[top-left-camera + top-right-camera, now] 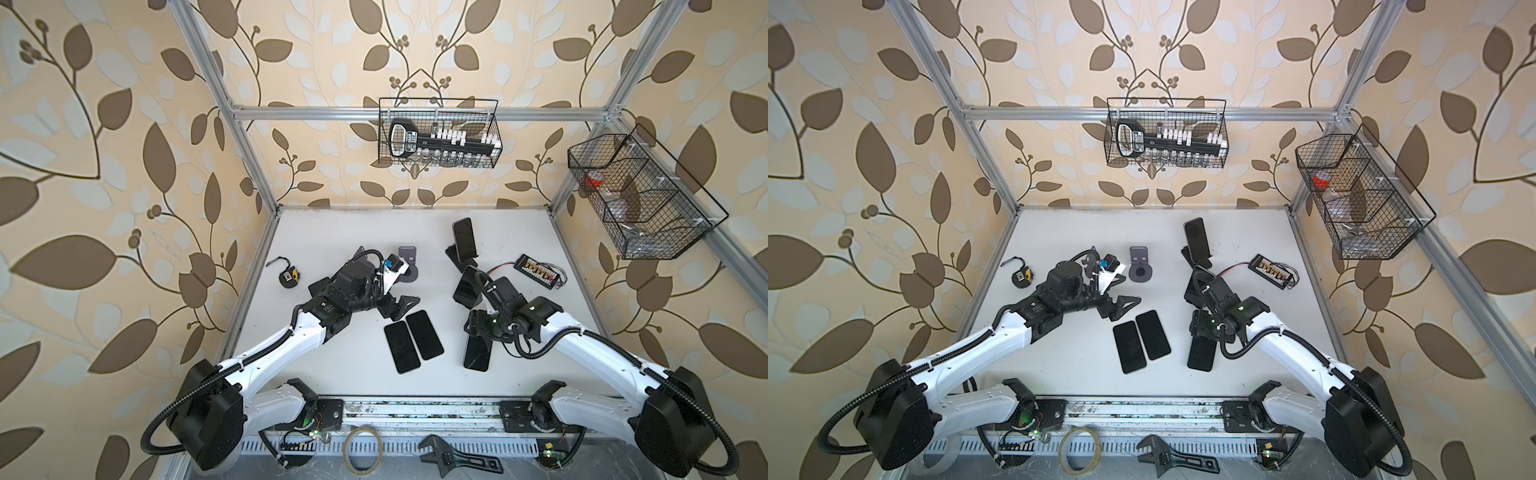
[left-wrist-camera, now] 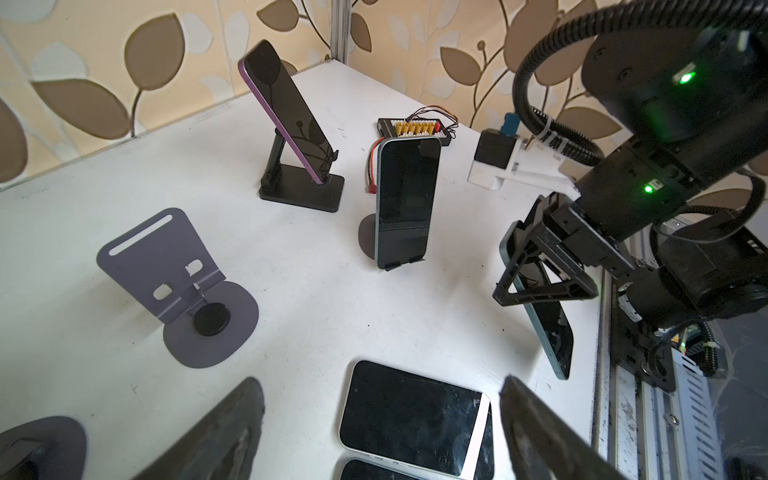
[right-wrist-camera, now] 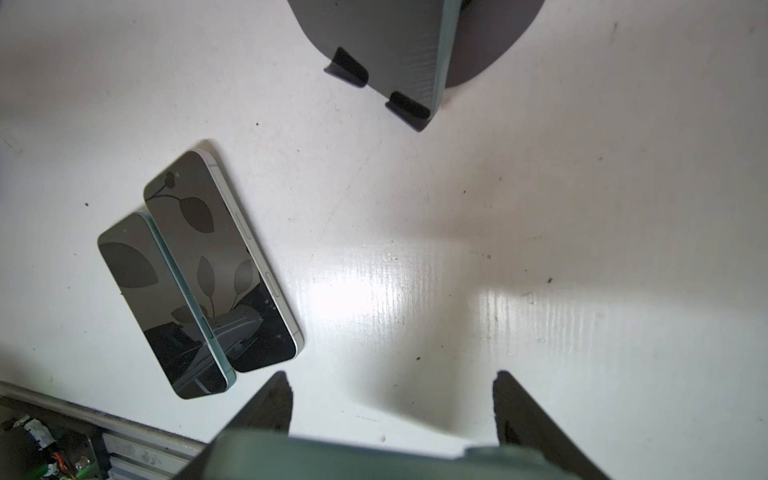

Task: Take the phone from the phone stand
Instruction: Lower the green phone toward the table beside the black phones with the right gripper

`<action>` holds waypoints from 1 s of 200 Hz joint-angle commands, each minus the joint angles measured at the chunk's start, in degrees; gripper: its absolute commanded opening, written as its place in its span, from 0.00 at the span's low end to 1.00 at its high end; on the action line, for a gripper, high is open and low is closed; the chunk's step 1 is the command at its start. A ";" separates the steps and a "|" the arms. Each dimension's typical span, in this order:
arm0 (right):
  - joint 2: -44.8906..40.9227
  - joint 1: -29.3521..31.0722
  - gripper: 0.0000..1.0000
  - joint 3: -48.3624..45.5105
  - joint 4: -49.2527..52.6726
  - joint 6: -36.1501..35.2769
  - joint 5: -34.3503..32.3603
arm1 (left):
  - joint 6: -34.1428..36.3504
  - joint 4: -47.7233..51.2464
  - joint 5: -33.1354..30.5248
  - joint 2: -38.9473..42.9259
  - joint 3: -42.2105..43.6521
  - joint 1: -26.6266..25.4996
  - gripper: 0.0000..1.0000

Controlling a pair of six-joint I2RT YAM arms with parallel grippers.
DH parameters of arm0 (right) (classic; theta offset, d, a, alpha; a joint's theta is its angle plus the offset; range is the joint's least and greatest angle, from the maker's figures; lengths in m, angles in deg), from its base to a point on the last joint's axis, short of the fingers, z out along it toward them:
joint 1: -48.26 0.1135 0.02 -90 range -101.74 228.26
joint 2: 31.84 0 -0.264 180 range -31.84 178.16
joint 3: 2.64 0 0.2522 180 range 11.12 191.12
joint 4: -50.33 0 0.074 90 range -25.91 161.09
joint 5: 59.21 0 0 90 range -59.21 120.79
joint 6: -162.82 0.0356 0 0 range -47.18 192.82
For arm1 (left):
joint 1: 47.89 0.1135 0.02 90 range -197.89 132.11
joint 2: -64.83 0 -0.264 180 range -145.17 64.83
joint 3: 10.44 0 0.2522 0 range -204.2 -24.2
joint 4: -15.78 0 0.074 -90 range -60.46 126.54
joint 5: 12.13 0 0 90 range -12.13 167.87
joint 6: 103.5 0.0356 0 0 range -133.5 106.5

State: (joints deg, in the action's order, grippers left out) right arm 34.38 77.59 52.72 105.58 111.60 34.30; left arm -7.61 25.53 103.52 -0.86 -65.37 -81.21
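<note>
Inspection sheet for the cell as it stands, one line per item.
Surface: white table, scuffed, dark specks.
Job's things: purple phone on black stand; second phone on round stand; grey stand empty; two flat phones side by side.
Clutter: tape measure, connector board.
Grippers: left gripper open and empty, above the flat phones; right gripper shut on a teal-edged phone.
Cables: conduit along both arms; loose wires at the board.
Surroundings: leaf wallpaper; two wire baskets on the frame; wrench and tape ring by the front rail.
</note>
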 commanded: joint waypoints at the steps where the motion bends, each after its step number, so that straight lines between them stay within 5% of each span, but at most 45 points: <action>1: 0.51 -0.35 0.53 0.98 1.22 -2.16 1.21 | 0.94 -0.39 2.04 -0.05 -2.51 -0.07 0.89; 200: 4.66 -0.78 0.57 -3.58 -1.90 0.16 0.40 | 0.96 0.41 2.65 1.41 -3.04 -0.04 0.89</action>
State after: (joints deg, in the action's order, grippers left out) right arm 38.79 77.08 49.93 104.27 110.75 34.47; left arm -7.52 26.56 104.55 -1.12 -65.81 -81.23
